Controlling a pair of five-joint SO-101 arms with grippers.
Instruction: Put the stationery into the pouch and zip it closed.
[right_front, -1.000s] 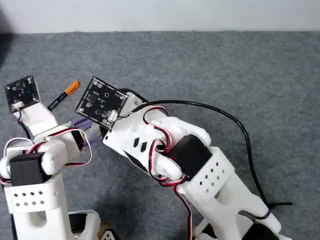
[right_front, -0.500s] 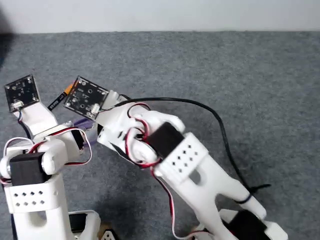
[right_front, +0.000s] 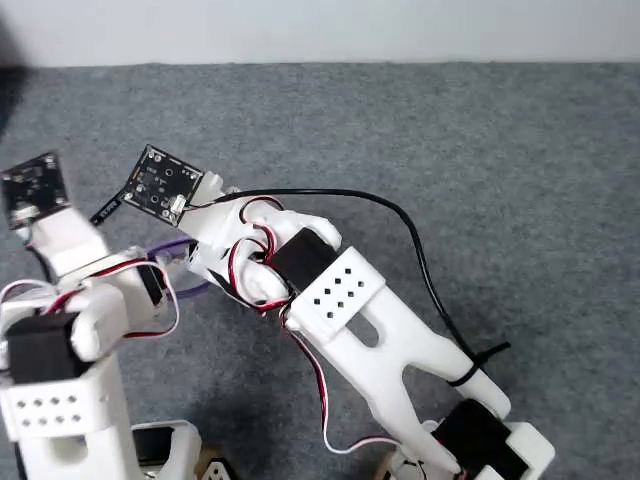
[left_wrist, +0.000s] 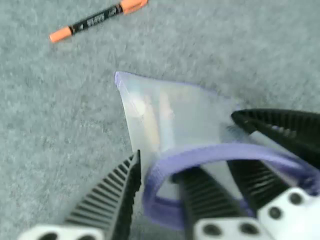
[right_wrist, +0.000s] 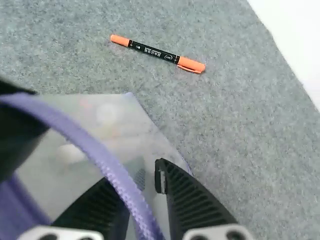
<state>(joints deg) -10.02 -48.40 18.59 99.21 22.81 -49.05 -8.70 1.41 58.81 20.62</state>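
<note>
The pouch (left_wrist: 170, 115), clear plastic with a purple zip rim, sits at the left of the high view, down between the ends of the two arms and mostly hidden under them. Its mouth gapes open, the rim making a loop. The left claw (left_wrist: 157, 200) has a stretch of that purple rim between its ridged black fingers, which are opening and no longer pinch it. The right claw (right_wrist: 147, 172) is narrow, closed on another part of the same rim, which runs up between its fingers. From the left wrist view the two claws are at the rim close beside each other. Some pale shapes show through the pouch wall, too blurred to tell what they are.

The marker (right_wrist: 157, 52), black with orange caps, lies flat on the grey carpet (right_front: 450, 130), beyond the pouch's far corner and apart from it, touched by neither claw. In the high view it is at the upper left, mostly covered by the right arm's camera board (right_front: 160, 185). A black cable (right_front: 420, 260) curves along the right arm.
</note>
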